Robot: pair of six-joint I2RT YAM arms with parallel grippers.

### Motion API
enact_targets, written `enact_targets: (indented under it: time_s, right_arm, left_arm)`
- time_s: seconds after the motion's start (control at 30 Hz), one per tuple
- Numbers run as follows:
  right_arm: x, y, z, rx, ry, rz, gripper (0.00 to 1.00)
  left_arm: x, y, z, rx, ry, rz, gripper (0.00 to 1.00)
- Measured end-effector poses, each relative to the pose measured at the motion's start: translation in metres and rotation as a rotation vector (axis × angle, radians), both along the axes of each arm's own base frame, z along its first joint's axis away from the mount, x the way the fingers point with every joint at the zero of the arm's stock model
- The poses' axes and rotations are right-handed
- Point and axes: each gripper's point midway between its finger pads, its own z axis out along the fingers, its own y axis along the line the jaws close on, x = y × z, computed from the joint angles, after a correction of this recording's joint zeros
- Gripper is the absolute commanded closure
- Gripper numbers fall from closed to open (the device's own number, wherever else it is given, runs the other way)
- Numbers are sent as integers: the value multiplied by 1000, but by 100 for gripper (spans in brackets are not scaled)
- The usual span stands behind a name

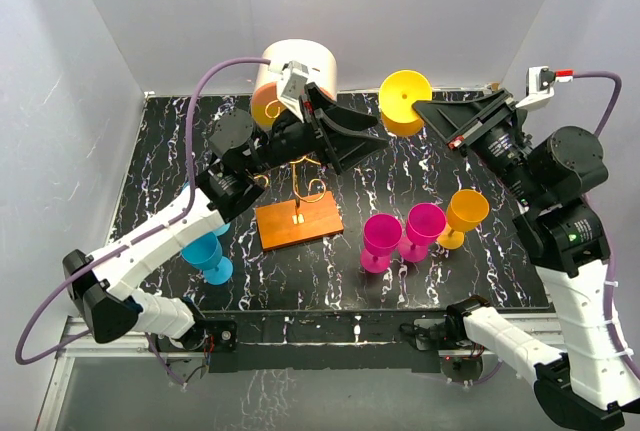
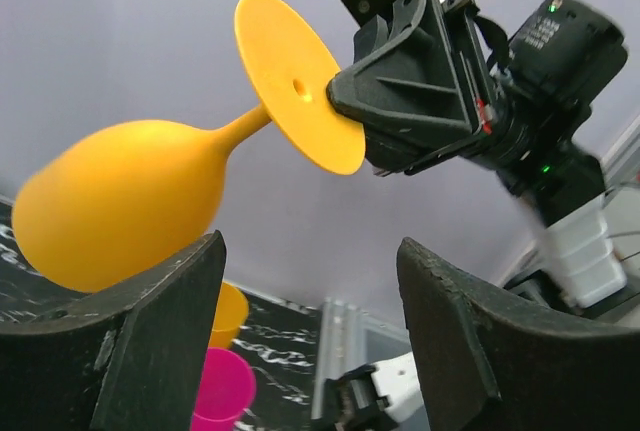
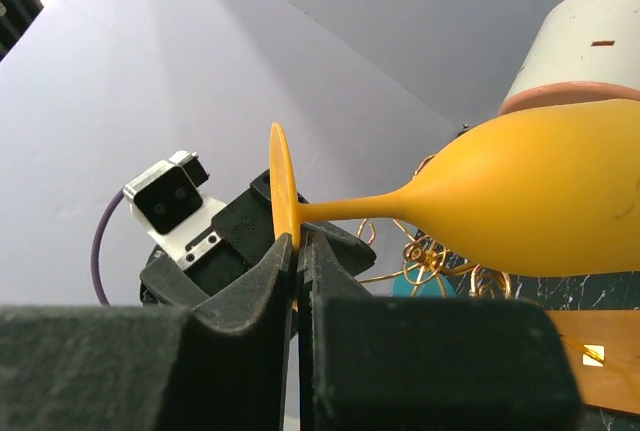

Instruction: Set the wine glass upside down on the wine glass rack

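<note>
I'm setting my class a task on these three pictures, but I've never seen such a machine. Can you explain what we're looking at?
Two robot arms are bolted to a black marbled table. One picture looks down from above; the other two come from a camera on each wrist. On the table stand a gold wire rack, two blue glasses, two pink glasses, an orange glass and a cream cylinder. The right end effector pinches the foot of a yellow wine glass, held aloft; the left end effector is open.

My top camera looks steeply down on the whole table (image 1: 330,281) from its near side. My two wrist cameras face each other at close range, sharing the glass (image 2: 120,201) between them.
</note>
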Motion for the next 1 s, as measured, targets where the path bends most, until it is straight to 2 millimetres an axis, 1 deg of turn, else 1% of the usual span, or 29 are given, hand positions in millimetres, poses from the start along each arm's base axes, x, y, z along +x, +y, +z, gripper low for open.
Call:
enact_targets:
  time_s: [0.13,0.3,0.4,0.43,0.57,0.63,0.73,0.83,1.0]
  right_arm:
    - [3,1,-6,-12,-3,-5,100]
    - [10,2,-20,-36,18,-9,100]
    - [11,5,-24,-51,21,5,100]
    - [10,6,-24,-55,18,11,100]
    - [7,10,-22,-67,0,43,100]
    - [5,13,-22,-69,-7,62,100]
    - [5,17,-24,-74,-3,87,100]
    - [10,19,-27,-79,11,94,100]
    - [25,21,-37,-85,52,72,100]
  left_arm:
    - [0,3,0,-17,141,-2,30]
    - [12,11,-3,-45,287,75,32]
    - [22,18,-5,-63,376,117,35]
    - [25,19,-6,-67,397,121,37]
    - [41,29,-4,-101,490,120,53]
    - [49,33,-1,-124,522,103,56]
    - [58,36,0,-150,559,72,57]
    - [60,34,-1,-157,589,38,56]
    - [64,38,-6,-148,596,72,53]
